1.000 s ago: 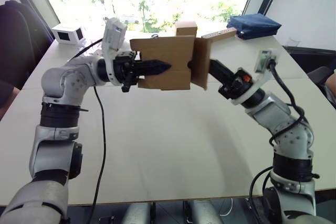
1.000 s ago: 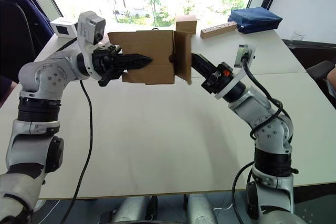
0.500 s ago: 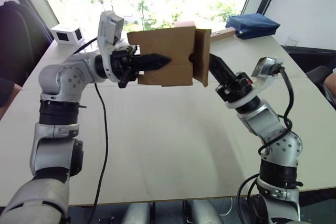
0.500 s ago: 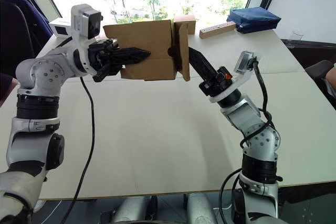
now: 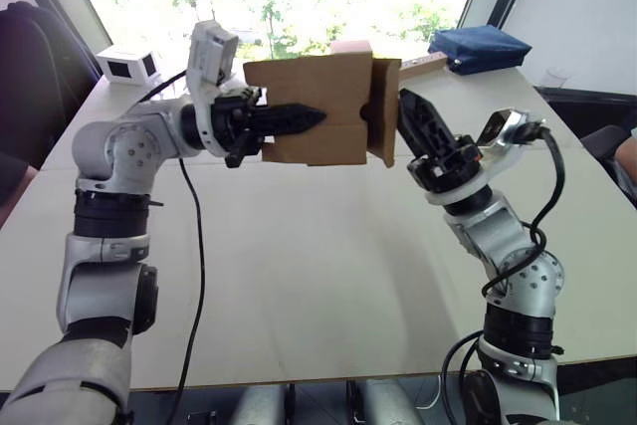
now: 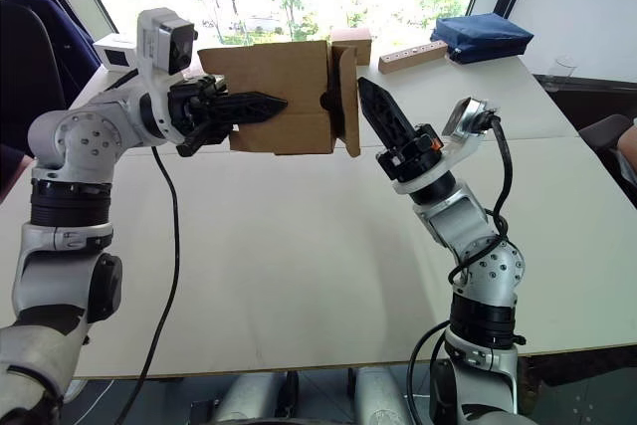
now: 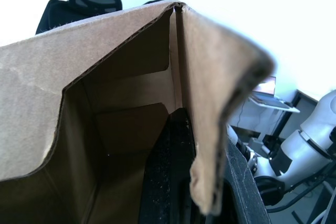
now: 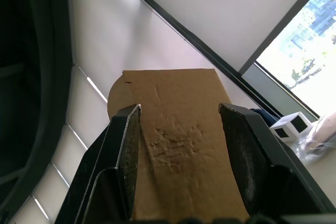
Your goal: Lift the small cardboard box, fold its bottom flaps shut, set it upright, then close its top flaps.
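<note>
The small cardboard box (image 5: 318,97) hangs in the air over the far half of the table, lying on its side. My left gripper (image 5: 313,118) is shut on its front wall, one finger (image 7: 167,177) inside the box and the other outside. At the box's right end a flap (image 5: 384,111) stands edge-on. My right gripper (image 5: 410,105) points upward just right of that flap, open. In the right wrist view the flap (image 8: 176,129) lies between its spread fingers (image 8: 126,145); I cannot tell if they touch it.
Behind the box stands another brown cardboard cube (image 6: 351,43). A long pale wooden block (image 6: 413,55) and a blue bag (image 6: 484,35) lie at the far right. A small white device (image 5: 127,65) sits far left. The white table (image 5: 318,266) spreads below.
The box has risen slightly in my left gripper. My right gripper has pulled back from the flap's lower side and swung upward, its wrist turning over.
</note>
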Tool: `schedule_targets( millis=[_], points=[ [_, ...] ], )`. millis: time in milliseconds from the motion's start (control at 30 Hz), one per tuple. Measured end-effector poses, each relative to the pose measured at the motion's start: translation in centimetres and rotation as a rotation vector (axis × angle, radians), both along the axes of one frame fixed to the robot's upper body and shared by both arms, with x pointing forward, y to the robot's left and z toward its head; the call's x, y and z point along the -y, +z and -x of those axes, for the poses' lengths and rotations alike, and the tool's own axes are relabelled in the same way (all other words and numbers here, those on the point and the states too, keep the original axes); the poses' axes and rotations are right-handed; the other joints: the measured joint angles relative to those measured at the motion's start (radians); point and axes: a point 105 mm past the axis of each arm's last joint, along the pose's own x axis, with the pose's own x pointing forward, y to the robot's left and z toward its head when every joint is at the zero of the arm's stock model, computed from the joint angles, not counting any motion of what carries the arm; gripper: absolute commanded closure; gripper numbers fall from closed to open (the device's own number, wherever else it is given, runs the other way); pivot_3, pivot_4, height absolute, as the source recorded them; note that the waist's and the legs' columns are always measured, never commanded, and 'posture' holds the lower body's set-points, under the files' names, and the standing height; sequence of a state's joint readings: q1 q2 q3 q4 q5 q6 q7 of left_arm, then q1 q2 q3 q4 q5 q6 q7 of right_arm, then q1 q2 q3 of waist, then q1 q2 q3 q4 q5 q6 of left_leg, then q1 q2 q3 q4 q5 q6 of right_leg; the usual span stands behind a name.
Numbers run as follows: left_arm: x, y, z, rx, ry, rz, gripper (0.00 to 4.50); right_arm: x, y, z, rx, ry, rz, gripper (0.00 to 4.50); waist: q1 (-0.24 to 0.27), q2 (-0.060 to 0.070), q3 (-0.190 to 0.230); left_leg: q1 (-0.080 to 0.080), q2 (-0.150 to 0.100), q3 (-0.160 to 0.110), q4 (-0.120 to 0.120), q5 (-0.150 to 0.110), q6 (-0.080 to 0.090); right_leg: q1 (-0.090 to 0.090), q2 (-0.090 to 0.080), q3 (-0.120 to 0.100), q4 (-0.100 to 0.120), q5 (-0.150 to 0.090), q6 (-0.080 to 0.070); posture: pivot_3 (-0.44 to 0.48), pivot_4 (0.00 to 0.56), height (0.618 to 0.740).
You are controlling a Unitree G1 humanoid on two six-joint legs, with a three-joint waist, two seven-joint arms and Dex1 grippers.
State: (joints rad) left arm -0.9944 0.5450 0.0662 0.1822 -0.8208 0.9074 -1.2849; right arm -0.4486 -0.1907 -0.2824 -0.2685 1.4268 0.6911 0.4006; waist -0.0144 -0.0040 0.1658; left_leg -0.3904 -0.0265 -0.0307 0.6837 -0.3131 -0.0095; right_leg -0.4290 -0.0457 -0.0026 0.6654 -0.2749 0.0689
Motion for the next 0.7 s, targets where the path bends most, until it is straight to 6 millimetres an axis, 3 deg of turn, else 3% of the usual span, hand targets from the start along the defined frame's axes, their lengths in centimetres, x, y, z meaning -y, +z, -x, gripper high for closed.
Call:
schedule_targets(
  millis=[700],
  points=[
    [0.0,0.1,-0.1,-0.003,0.008,0.005,4.5,-0.9,-0.4,-0.2,-0.002,-0.013,0.042,2.0,0.0,0.0,0.0,0.0,0.0,0.0,0.0,0.0,0.0,0.0,0.0,0.0,0.0,0.0,0.0,0.0,0.15,0.74]
  ],
)
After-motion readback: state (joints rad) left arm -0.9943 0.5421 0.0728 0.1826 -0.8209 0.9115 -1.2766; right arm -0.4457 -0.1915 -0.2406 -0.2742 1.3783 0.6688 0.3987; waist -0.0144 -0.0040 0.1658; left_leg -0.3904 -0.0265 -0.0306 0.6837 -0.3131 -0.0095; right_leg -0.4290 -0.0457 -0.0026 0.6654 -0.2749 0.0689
